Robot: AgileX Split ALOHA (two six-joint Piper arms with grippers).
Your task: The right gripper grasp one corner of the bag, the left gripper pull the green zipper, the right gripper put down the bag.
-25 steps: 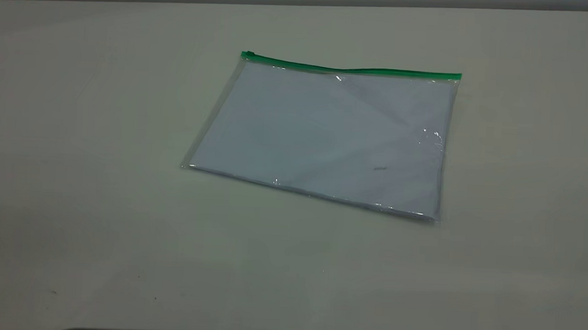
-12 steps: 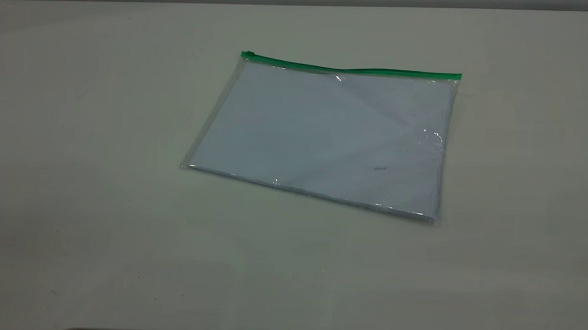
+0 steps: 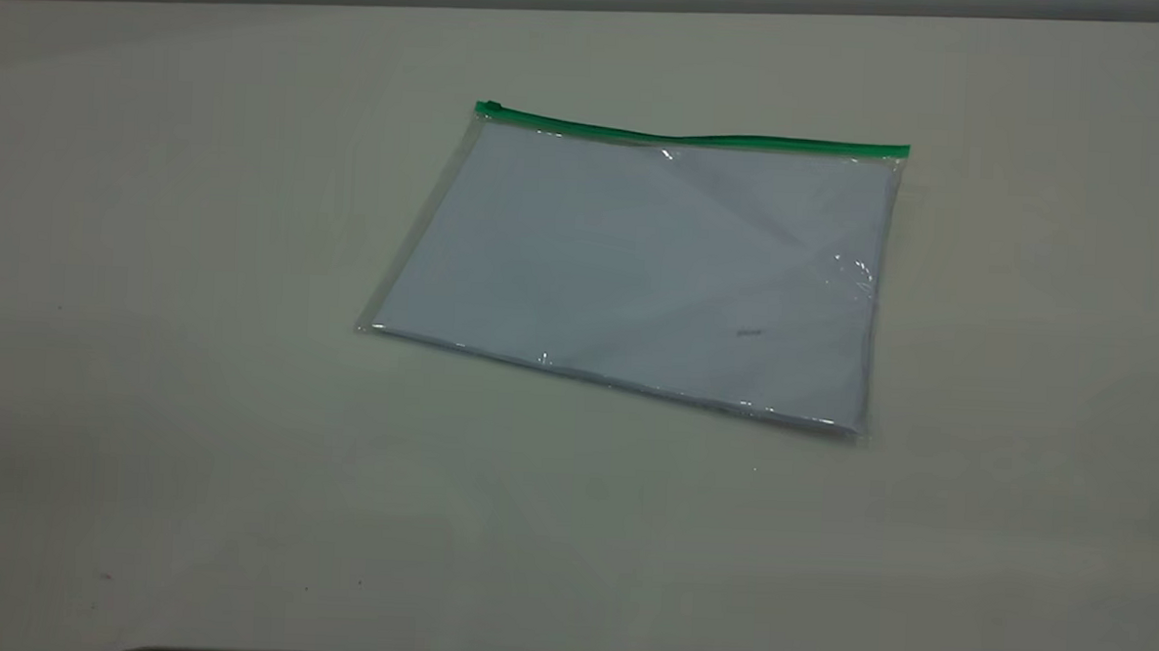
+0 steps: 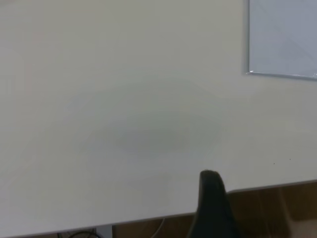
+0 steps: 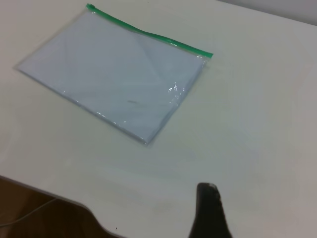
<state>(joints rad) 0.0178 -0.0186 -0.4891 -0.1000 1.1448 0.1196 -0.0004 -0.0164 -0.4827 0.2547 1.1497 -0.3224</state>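
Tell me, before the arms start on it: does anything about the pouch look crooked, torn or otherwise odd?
Little stands out. The flat clear plastic pouch lies whole on the pale table, turned slightly askew to its edge. Its thin green zipper strip bulges up a little near the middle. No tear or spill shows. Neither claw touches it.

Lighting: soft, even, rather dim overhead light on the pale matte tabletop (image 3: 197, 348). Shadows: faint, diffuse patches only. Glare: small white glints on the flat clear plastic pouch holding white paper (image 3: 641, 269), near its edges. Focus: wrist views soft; the dark fingertip in each blurred.
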